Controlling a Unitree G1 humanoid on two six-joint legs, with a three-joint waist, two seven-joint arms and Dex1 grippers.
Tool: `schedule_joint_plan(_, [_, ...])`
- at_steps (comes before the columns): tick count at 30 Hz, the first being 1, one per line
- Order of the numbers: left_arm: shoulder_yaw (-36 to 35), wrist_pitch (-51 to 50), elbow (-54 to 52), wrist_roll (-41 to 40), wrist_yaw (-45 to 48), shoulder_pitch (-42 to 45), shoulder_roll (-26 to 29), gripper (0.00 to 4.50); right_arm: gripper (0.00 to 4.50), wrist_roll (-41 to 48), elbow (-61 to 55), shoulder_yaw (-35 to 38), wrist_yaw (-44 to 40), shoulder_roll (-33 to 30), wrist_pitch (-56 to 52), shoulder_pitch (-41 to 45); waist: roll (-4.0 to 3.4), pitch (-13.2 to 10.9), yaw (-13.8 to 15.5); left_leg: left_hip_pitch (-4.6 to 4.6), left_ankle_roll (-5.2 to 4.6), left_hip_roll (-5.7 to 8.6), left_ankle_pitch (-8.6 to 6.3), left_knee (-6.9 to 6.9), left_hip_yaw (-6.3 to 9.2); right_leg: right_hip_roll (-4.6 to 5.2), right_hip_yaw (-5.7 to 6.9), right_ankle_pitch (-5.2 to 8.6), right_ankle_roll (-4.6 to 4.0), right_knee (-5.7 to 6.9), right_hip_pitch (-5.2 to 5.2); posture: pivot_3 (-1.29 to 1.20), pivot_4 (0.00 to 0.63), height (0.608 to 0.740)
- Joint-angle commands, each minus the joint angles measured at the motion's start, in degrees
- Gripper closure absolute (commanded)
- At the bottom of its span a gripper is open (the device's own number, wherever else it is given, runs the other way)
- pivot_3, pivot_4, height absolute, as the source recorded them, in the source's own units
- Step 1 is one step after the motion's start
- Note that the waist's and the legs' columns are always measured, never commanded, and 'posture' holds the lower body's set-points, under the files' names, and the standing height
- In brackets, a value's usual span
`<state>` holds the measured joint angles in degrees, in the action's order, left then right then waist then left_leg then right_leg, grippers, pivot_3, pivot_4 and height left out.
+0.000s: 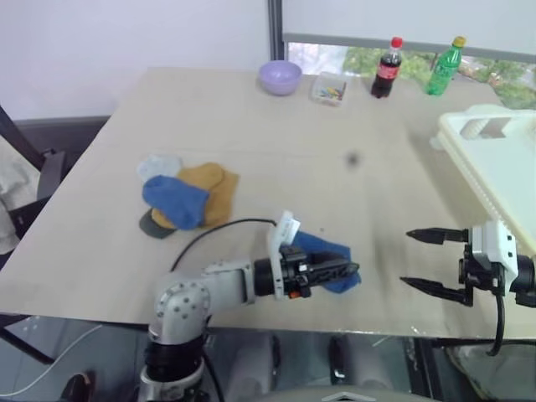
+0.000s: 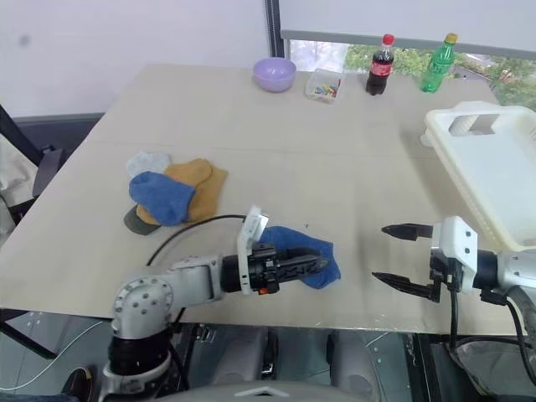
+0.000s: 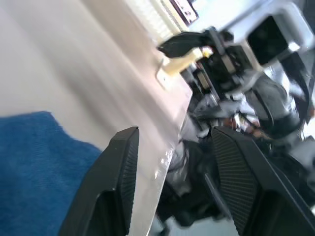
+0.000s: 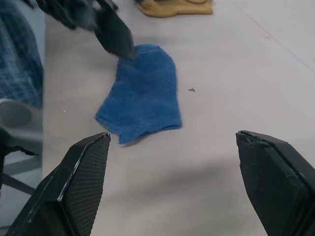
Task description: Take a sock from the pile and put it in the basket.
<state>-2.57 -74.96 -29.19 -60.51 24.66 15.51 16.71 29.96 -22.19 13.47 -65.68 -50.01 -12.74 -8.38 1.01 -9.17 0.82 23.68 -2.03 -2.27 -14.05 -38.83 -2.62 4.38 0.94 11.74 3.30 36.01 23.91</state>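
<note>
Left hand (image 2: 322, 265) spread over the blue sock (image 2: 301, 254) near the surface's front edge; right hand (image 2: 392, 254) spread — a nudge might drop it off.

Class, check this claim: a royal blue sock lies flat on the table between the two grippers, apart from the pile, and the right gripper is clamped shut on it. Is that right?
Not quite. The right gripper is open and holds nothing; the right wrist view shows its fingers spread wide, short of the royal blue sock. The rest stands: the sock lies flat on the table, apart from the pile, between the grippers.
</note>
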Motion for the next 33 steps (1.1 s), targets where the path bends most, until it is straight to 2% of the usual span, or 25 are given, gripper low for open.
schedule_joint_plan(1, [1.32,11.24,7.78,10.56,5.52,3.76,6.62,2.02,0.31,-2.14,-3.99,-5.81,7.28,4.15,-4.4,0.66,0.0,0.0,0.03,-0.02,0.0,-0.01,0.0,0.0,0.02,-0.03,0.0,0.0,-0.01,0.0,-0.02,0.0,0.15,0.73])
schedule_joint_plan(6, [5.36,24.66,21.45,22.46,12.44,7.88,12.02,2.02,0.31,-3.75,-6.23,-13.59,17.8,11.97,-12.96,1.93,-0.02,-0.01,0.01,0.09,0.01,-0.02,0.0,0.0,-0.02,-0.03,-0.02,-0.12,-0.21,-0.04,0.07,0.0,0.15,0.73])
schedule_joint_plan(11, [8.49,29.75,26.14,27.24,17.65,8.15,13.08,2.02,0.31,-1.2,-7.67,-16.25,22.05,13.3,-23.78,2.27,0.02,-0.03,0.16,0.19,-0.01,0.07,-0.02,0.01,-0.08,0.14,-0.05,-0.13,-0.23,-0.1,0.13,0.0,0.15,0.73])
schedule_joint_plan(14, [9.92,31.06,25.92,29.14,19.71,6.79,13.61,1.97,1.18,-3.24,-8.05,-17.73,21.82,11.2,-24.92,2.26,0.02,-0.03,0.05,0.2,-0.01,0.05,-0.03,0.02,-0.08,0.15,-0.04,-0.13,-0.22,-0.1,0.15,0.0,0.15,0.73])
schedule_joint_plan(16, [10.41,31.61,25.82,30.0,20.58,6.12,13.89,1.97,1.92,-3.62,-8.43,-18.19,21.04,10.15,-24.3,2.01,0.01,-0.02,0.02,0.17,-0.01,0.03,-0.03,0.03,-0.07,0.13,-0.03,-0.13,-0.22,-0.09,0.15,0.0,0.15,0.73])
schedule_joint_plan(17, [10.65,31.83,25.6,30.35,21.11,5.76,14.13,1.97,2.53,-3.94,-8.48,-18.29,20.92,9.79,-23.69,1.93,0.02,-0.02,0.01,0.14,-0.01,0.01,-0.02,0.04,-0.07,0.11,-0.02,-0.12,-0.21,-0.08,0.14,0.0,0.15,0.73])
schedule_joint_plan(21, [11.96,30.55,22.1,30.03,25.07,2.99,16.82,1.97,4.43,-8.89,-6.33,-20.08,18.4,6.79,-17.37,2.95,0.0,-0.01,-0.16,0.13,-0.01,-0.02,-0.03,0.05,-0.07,0.09,0.0,-0.03,-0.07,-0.08,0.15,0.0,0.15,0.73])
schedule_joint_plan(26, [13.16,28.26,16.84,28.96,29.39,-0.21,21.19,1.97,4.47,-13.7,-1.88,-20.48,15.83,4.02,-11.14,5.36,0.0,-0.01,-0.08,0.1,-0.01,-0.01,-0.03,0.08,-0.07,0.13,-0.05,-0.01,-0.02,-0.09,0.14,0.0,0.15,0.73])
schedule_joint_plan(31, [12.76,26.46,10.91,27.28,30.92,-3.72,24.12,1.97,4.47,-13.01,1.84,-18.23,7.87,-0.93,-5.0,6.15,-0.05,-0.03,0.15,0.08,-0.01,0.0,-0.03,0.08,-0.05,0.16,-0.08,0.01,0.01,-0.09,0.15,0.0,0.15,0.73])
schedule_joint_plan(32, [12.6,26.06,10.03,26.89,30.83,-4.21,24.15,1.97,3.98,-12.43,1.64,-17.91,6.67,-1.96,-5.39,5.7,-0.04,-0.03,0.19,0.09,-0.01,0.0,-0.03,0.09,-0.04,0.17,-0.05,0.01,0.01,-0.1,0.15,0.0,0.15,0.73])
schedule_joint_plan(33, [12.6,25.81,9.11,26.69,30.71,-4.77,24.24,1.97,3.82,-11.85,1.42,-17.4,6.13,-2.65,-6.11,5.29,-0.04,-0.03,0.19,0.1,-0.01,0.01,-0.03,0.09,-0.04,0.17,-0.03,0.01,0.01,-0.1,0.15,0.0,0.15,0.73])
